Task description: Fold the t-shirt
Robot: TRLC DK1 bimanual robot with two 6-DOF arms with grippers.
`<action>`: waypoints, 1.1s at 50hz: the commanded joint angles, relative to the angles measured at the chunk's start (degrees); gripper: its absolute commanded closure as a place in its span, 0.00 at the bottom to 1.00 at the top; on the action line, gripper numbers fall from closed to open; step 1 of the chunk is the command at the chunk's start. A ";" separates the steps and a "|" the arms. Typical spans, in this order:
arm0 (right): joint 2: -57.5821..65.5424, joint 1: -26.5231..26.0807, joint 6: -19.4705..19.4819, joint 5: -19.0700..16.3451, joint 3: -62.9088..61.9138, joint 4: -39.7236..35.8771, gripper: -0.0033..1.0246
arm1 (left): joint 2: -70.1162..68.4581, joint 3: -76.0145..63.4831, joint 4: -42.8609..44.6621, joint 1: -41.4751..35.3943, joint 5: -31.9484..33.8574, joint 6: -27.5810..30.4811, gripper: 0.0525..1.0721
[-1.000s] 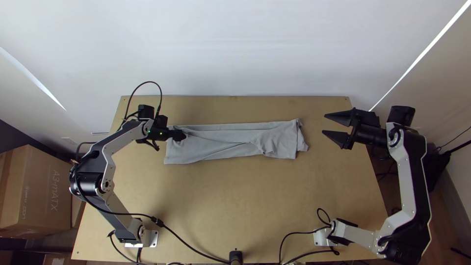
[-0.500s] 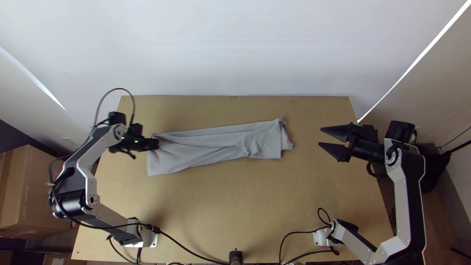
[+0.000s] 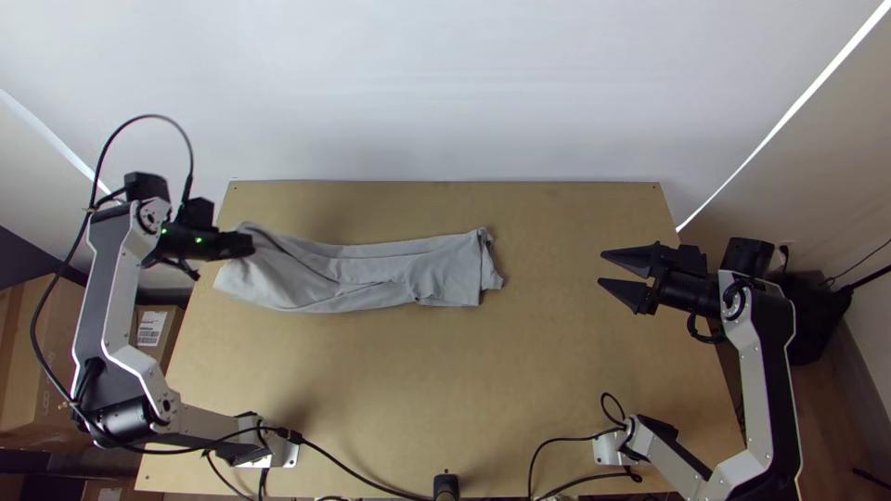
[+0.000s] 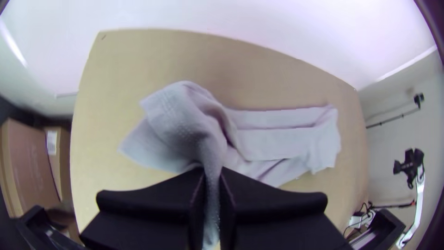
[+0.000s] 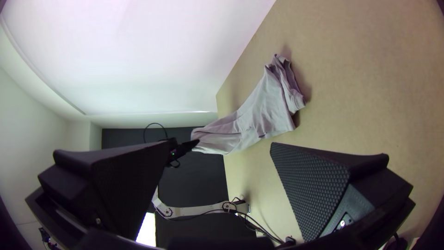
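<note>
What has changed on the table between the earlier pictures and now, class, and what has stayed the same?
The left gripper has pulled the T-shirt further toward the left edge of the table. The right gripper has shifted slightly toward the near edge. Unchanged: the shirt is still a long, wrinkled strip, held at its left end; the right gripper's fingers are still open.

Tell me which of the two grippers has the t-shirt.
The left gripper: it is shut on one end of the t-shirt, while the right gripper stands open, apart from the cloth.
</note>
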 commanded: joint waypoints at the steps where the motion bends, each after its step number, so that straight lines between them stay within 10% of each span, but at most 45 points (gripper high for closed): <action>1: 0.48 0.31 -0.78 -0.62 0.01 0.38 0.04 | -1.26 5.40 -2.10 -6.77 0.02 -4.64 0.97; 23: -1.63 1.02 0.36 -0.01 -2.54 0.12 0.04 | 13.60 17.09 1.33 -29.97 -4.82 -18.26 0.97; 55: -8.31 0.14 2.64 5.18 -7.81 -0.23 0.04 | 34.43 40.21 2.91 -48.95 -5.17 -22.66 0.97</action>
